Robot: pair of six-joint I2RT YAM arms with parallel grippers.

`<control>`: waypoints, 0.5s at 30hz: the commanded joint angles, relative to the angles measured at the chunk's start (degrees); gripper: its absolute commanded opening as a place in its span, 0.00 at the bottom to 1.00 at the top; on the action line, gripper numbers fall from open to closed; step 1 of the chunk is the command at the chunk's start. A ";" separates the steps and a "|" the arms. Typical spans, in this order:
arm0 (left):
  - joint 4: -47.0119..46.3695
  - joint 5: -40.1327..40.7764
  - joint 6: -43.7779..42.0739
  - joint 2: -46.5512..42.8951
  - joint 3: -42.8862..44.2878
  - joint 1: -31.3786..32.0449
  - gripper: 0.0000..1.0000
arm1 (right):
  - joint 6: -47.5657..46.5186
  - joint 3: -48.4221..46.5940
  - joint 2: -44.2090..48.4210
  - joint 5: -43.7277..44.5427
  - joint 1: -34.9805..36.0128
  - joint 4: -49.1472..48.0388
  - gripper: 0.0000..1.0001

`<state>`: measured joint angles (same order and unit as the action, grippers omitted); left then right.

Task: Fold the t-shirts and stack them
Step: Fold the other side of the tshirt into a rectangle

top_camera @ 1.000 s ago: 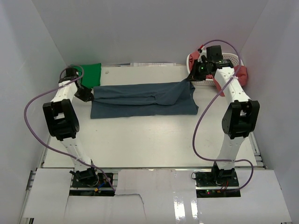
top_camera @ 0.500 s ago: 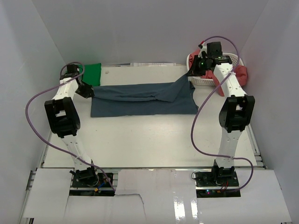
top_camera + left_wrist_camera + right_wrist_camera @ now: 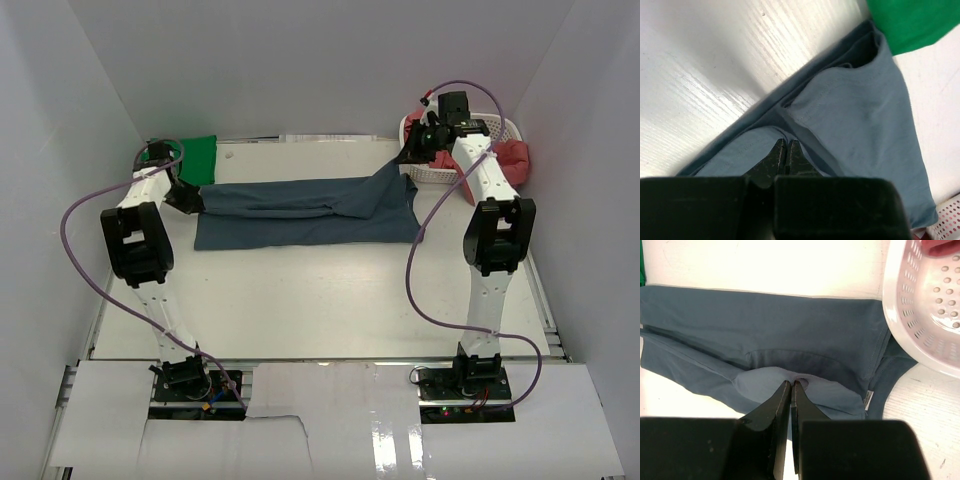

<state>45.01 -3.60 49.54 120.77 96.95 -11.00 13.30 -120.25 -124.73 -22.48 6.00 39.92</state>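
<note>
Stretching wide, half-folded slate-blue t-shirt (image 3: 300, 230)

You're in a robot lab cell. Plain white panels (image 3: 300, 60) wall the table (image 3: 300, 300) at nine, twelve and three o'clock; arm bases (image 3: 190, 378) sit at six.

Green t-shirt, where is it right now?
In the top view, the green t-shirt lies far left on the table, beyond the left end of the slate blue t-shirt.

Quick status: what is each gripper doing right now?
Left gripper: closed, pinching the left end of the slate blue t-shirt.
Right gripper: closed, holding the same shirt's right end, lifted off the table.
</note>
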 commanded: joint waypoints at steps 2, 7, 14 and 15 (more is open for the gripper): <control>-0.10 0.78 0.65 -0.01 2.90 0.28 0.00 | 0.24 -3.33 -1.74 -1.07 -0.37 -3.27 0.08; -0.19 0.87 0.82 1.39 3.95 0.37 0.00 | 0.32 -3.15 -2.80 -1.69 -0.38 -4.94 0.08; -0.19 1.40 0.82 2.80 4.92 0.72 0.00 | 0.67 -2.45 -4.65 -1.95 -0.46 -6.87 0.08; -0.19 1.49 0.74 2.89 4.92 0.72 0.00 | 0.94 -2.45 -4.74 -2.04 -0.46 -7.31 0.08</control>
<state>44.99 -3.42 50.04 123.94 100.22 -10.37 13.54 -120.99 -128.77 -23.29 5.98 36.18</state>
